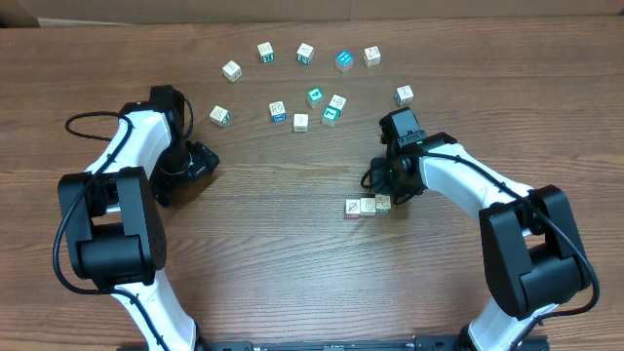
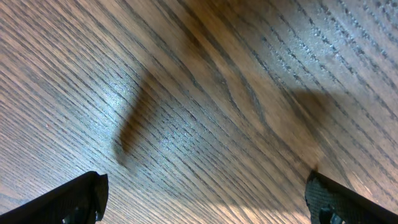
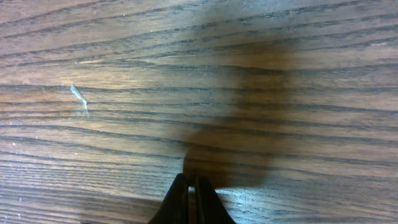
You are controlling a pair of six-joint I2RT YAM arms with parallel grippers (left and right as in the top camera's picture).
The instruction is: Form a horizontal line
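The horizontal line [image 1: 368, 206] is a short row of three small cubes touching side by side, right of the table's middle, with pale tan and white faces. My right gripper [image 1: 383, 181] hangs just behind the row's right end. In the right wrist view this gripper [image 3: 191, 186] is shut with nothing between its fingers, and only bare wood lies under it. My left gripper [image 1: 198, 163] rests far to the left. In the left wrist view it [image 2: 205, 199] stands wide open over bare wood, one fingertip [image 2: 81, 196] at each lower corner.
Several loose cubes lie scattered across the back of the table, from a white one [image 1: 231, 69] at the left to another [image 1: 404, 95] at the right. Teal-faced cubes [image 1: 315, 97] sit among them. A cardboard wall [image 1: 312, 8] borders the far edge.
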